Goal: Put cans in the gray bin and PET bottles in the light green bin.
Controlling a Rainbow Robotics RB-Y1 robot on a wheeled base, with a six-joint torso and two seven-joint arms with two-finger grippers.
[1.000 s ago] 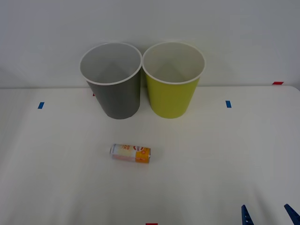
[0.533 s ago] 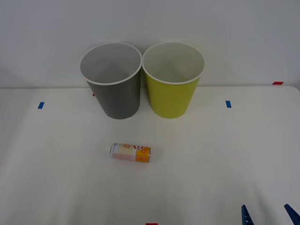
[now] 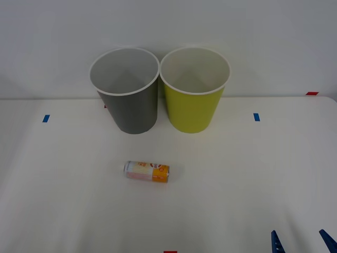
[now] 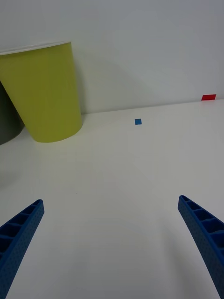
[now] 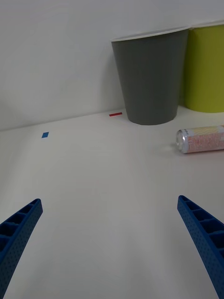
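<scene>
while both pincers gape — left pincer [image 5: 109, 247] | right pincer [image 3: 301, 241] | can [image 3: 147, 171] lies flat

bare table [image 3: 253, 179] surrounds the can [image 3: 147, 171]; bins behind it.

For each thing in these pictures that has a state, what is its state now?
can: lying on its side on the table, not held
gray bin: upright, nothing visible inside
light green bin: upright, nothing visible inside
right gripper: open, low at the table's near edge
left gripper: open, apart from the can
</scene>
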